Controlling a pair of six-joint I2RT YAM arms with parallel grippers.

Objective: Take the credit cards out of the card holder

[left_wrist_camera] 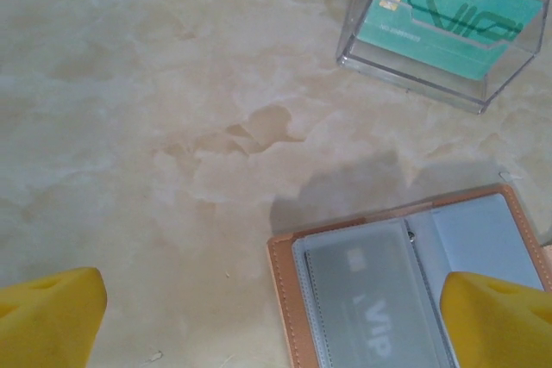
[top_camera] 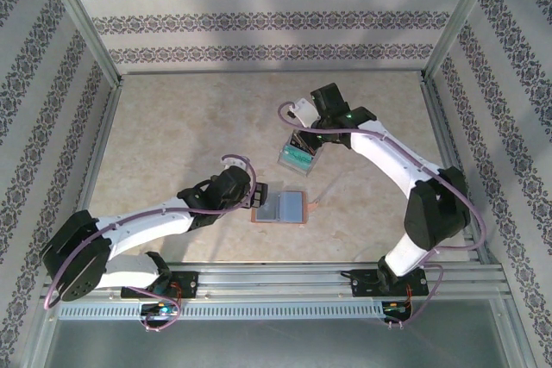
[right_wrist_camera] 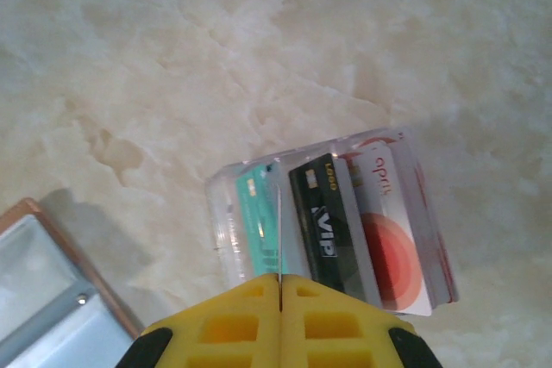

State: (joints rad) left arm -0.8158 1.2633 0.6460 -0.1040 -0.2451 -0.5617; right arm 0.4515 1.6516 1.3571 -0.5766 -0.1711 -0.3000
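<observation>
Top view: the card holder [top_camera: 283,207] lies open mid-surface [top_camera: 172,144]. The left end effector [top_camera: 257,198] is at its 9 o'clock, and the right end effector [top_camera: 304,142] is over the clear tray [top_camera: 296,159] at 12 o'clock.
Left wrist: the yellow fingers [left_wrist_camera: 52,316] are spread wide.
Right wrist: the fingers [right_wrist_camera: 233,325] pinch an edge-on card [right_wrist_camera: 280,239] above the tray's credit cards [right_wrist_camera: 332,230].

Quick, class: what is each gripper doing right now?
Left gripper: open, holding nothing.
Right gripper: shut on a thin card, seen edge-on over the clear tray.
</observation>
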